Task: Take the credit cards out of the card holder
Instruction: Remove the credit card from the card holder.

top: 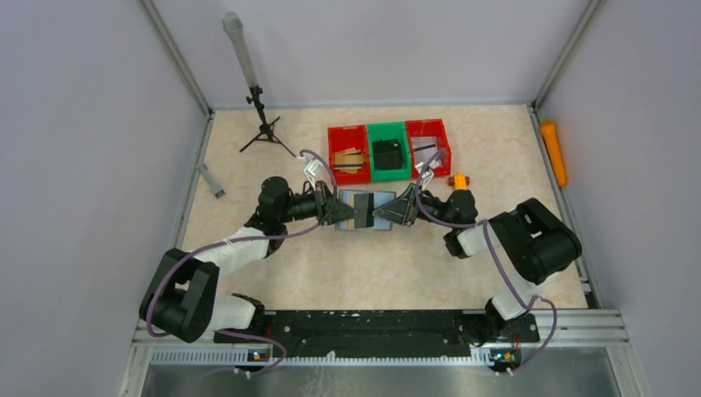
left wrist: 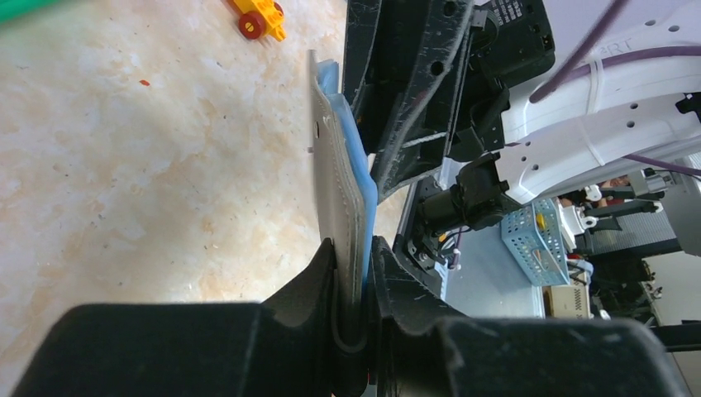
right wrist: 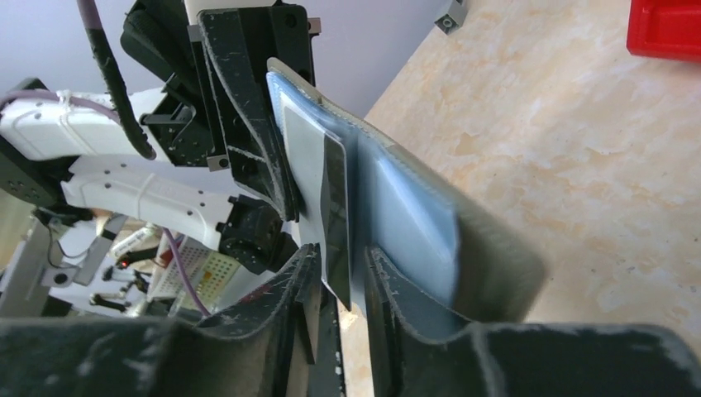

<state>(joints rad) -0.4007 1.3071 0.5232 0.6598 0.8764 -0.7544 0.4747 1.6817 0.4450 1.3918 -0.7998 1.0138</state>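
- While the card holder (left wrist: 335,190) sits spread open between the two arms at mid-table, just in front of the row of bins (top: 388,149), the left gripper (left wrist: 354,285) has clenched its fingers on one edge. It pinches the grey cover and the blue inner pocket together.
- That clamp looks meant as an anchor, keeping the holder from sliding along when a card is pulled the other way.
- Coming in from the opposite side, the right gripper (right wrist: 343,289) has a finger on each side of a thin, dark-edged credit card (right wrist: 335,207) that stands out of the pocket.
- A sliver of gap shows beside the card, so I cannot tell whether those fingers are pinching it or merely straddling it.
- The card's far end is tucked in the holder, so by my reading extraction is just beginning.
- The holder hangs above the table.
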